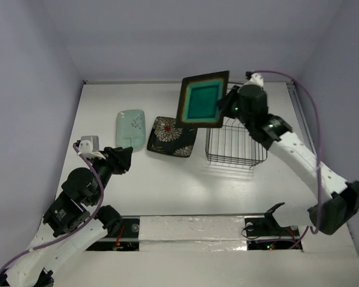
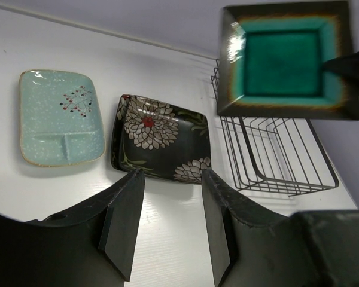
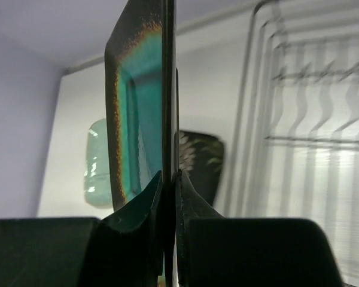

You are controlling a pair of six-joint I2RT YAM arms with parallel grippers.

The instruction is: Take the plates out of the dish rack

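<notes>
Teal-centred plate (image 1: 202,100) held upright in the air at 11 o'clock of the dish rack (image 1: 234,143).
Right tool (image 1: 229,101) clamps its right edge; the black flowered plate (image 1: 172,136) and mint plate (image 1: 131,128) lie flat on the desk (image 1: 167,191) at 9 o'clock of the rack, outside it; left tool (image 1: 124,156) hangs at the mint plate's 6 o'clock, jaws apart, gripping nothing.

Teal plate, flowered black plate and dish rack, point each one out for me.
teal plate (image 1: 201,100), top view, its teal centre.
flowered black plate (image 2: 158,136), left wrist view, its patterned middle.
dish rack (image 1: 236,144), top view, its wire base.
</notes>
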